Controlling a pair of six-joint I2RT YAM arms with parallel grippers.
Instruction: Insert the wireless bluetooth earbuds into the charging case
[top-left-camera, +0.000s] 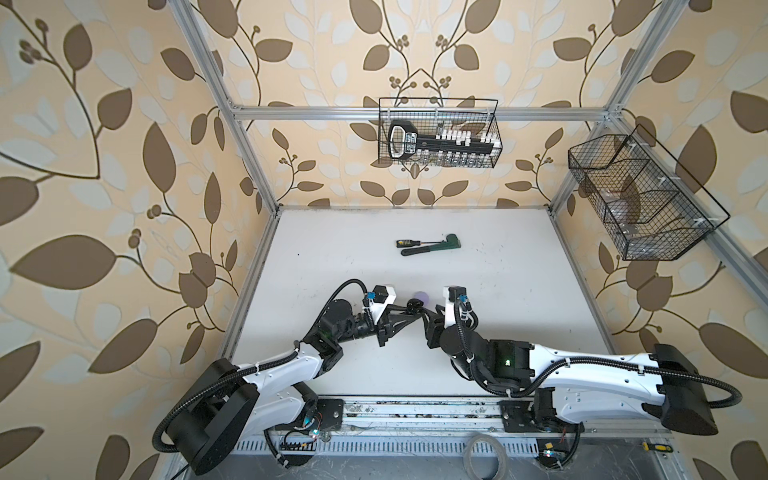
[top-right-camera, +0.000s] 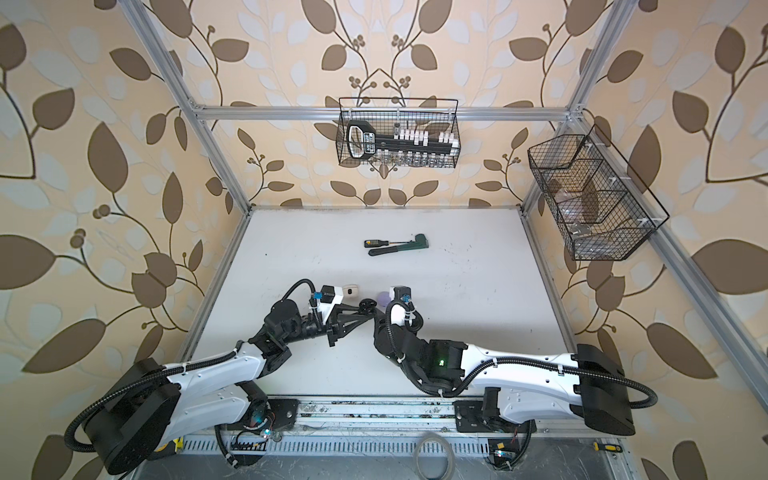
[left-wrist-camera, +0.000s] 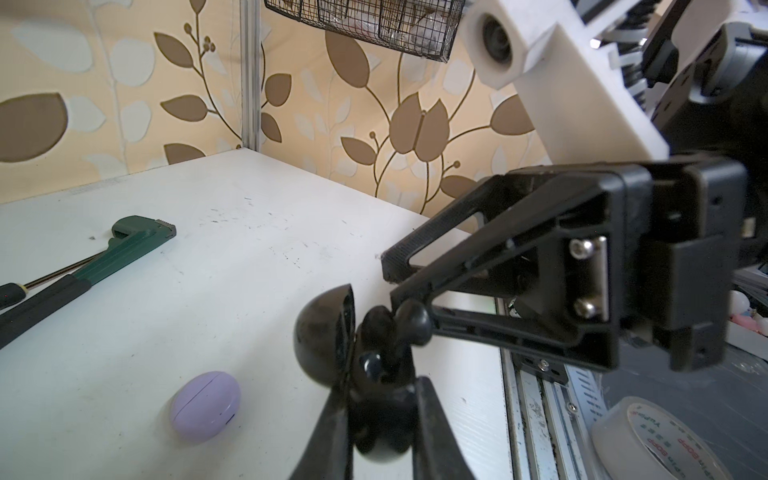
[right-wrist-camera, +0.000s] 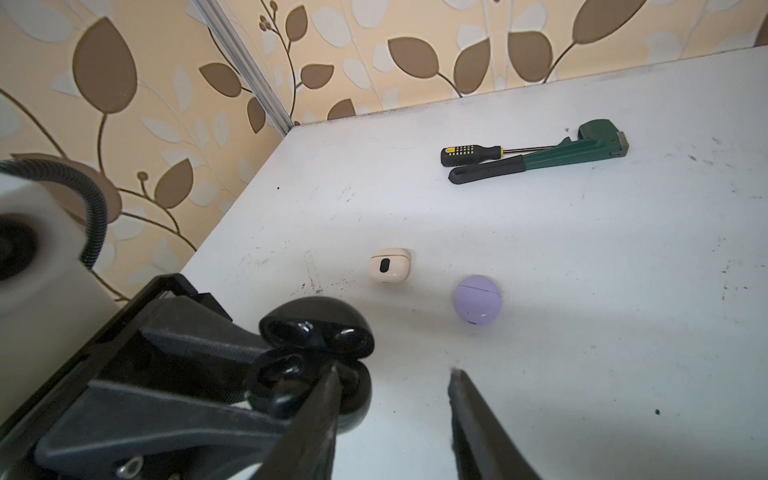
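Note:
My left gripper is shut on the base of a black charging case, held well above the table with its lid swung open. Glossy black earbuds sit in the base's wells. My right gripper is open with nothing between its fingers. One of its fingertips lies over the rim of the case and the other hangs over bare table. In both top views the two grippers meet at the case near the table's middle.
A shut lavender case and a shut white case lie just beyond the grippers. A green pipe wrench and a screwdriver lie farther back. Wire baskets hang on the walls. A tape roll sits beyond the front rail.

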